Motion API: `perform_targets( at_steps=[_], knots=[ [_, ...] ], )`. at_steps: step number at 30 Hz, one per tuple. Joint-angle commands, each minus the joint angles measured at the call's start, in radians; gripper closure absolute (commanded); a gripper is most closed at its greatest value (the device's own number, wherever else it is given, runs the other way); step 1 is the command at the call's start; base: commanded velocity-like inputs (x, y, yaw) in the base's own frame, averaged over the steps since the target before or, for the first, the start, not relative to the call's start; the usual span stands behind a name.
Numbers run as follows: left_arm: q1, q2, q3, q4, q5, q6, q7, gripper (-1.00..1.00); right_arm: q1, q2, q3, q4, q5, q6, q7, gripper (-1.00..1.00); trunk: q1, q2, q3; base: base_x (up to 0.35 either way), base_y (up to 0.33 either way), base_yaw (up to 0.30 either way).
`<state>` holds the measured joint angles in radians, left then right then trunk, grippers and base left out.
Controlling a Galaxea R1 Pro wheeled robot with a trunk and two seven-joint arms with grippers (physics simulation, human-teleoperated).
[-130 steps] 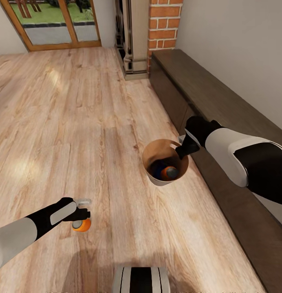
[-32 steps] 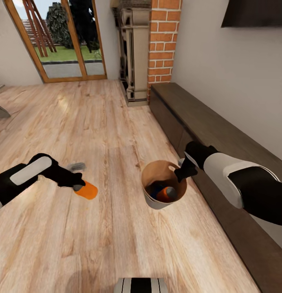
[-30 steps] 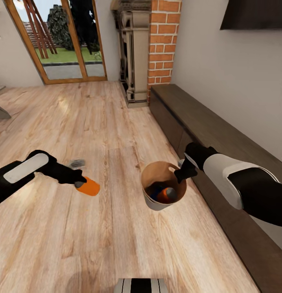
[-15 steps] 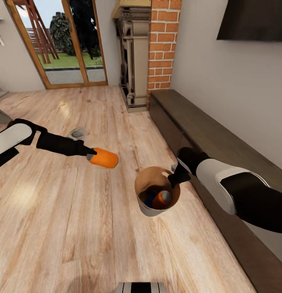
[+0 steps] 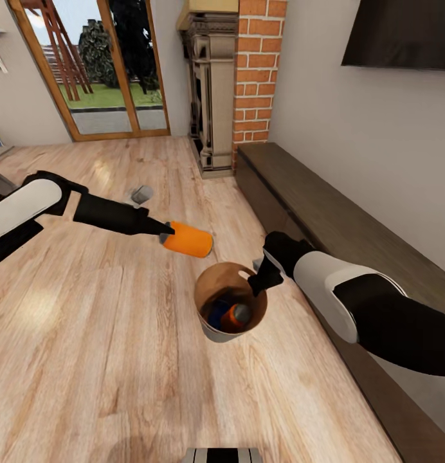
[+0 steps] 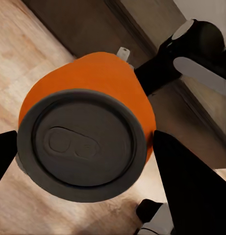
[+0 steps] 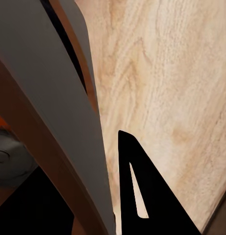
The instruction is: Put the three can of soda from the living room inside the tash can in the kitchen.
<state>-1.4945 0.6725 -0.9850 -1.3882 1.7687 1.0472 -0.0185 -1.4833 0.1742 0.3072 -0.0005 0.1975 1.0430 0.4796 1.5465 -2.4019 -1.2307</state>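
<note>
Pinching one orange can (image 5: pixel 189 239), left claw (image 5: pixel 163 233); right claw (image 5: pixel 258 278) grips bin (image 5: pixel 213 329) holding two.

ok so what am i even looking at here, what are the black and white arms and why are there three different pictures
It is a simulated two-armed robot seen through its own cameras. The big picture comes from a camera on its head, looking down over a wood floor in a living room. The other two come from cameras near each gripper.

The left gripper is shut on an orange can, held lying sideways just beside the bin; the left wrist picture looks straight at that can's grey top.

The right gripper is shut on the bin's rim, holding it up; one black finger shows beside the bin's grey wall in its wrist picture. Inside the bin lie an orange can and a blue can.
</note>
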Motion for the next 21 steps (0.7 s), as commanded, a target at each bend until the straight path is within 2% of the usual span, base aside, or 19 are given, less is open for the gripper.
perform_targets(
  at_steps=[1, 4, 9, 12, 15, 18, 20, 21],
  knots=[
    [0.0, -0.009, -0.004, 0.001, -0.006, 0.0, 0.0, 1.0, 0.0, 0.0, -0.017, -0.003, -0.018, 0.004, 0.001, 1.0, 0.0, 0.0, 0.0, 0.0, 0.0, 0.0],
    [0.0, -0.037, -0.038, 0.004, -0.008, 0.0, 0.004, 1.0, 0.0, 0.0, -0.017, -0.02, -0.018, 0.004, 0.001, 1.0, 0.0, 0.0, 0.0, 0.0, 0.0, 0.0],
    [0.0, -0.06, -0.085, 0.007, -0.013, 0.0, 0.011, 1.0, -0.001, 0.0, -0.016, -0.055, -0.018, 0.004, -0.001, 1.0, 0.0, 0.0, 0.0, 0.0, 0.0, 0.0],
    [0.0, -0.071, -0.142, 0.006, -0.015, 0.0, 0.061, 1.0, -0.001, 0.0, -0.016, -0.08, -0.018, 0.004, -0.001, 1.0, 0.0, 0.0, 0.0, 0.0, 0.0, 0.0],
    [0.003, -0.081, -0.157, 0.006, -0.016, 0.0, 0.085, 1.0, -0.002, 0.0, -0.015, -0.09, -0.018, 0.004, -0.001, 1.0, 0.0, 0.0, 0.0, 0.0, 0.0, 0.0],
    [0.005, -0.112, -0.166, 0.01, -0.016, 0.0, 0.107, 1.0, -0.002, 0.0, -0.015, -0.099, -0.017, 0.004, -0.001, 1.0, 0.0, 0.0, 0.0, 0.0, 0.0, 0.0],
    [0.006, -0.164, -0.17, 0.012, -0.015, 0.0, 0.189, 1.0, -0.002, 0.0, -0.015, -0.104, -0.017, 0.004, -0.001, 1.0, 0.0, 0.0, 0.0, 0.0, 0.0, 0.0],
    [0.006, -0.175, -0.17, 0.012, -0.014, 0.0, 0.208, 1.0, -0.002, 0.0, -0.015, -0.105, -0.017, 0.004, -0.001, 1.0, 0.0, 0.0, 0.0, 0.0, 0.0, 0.0]
  ],
)
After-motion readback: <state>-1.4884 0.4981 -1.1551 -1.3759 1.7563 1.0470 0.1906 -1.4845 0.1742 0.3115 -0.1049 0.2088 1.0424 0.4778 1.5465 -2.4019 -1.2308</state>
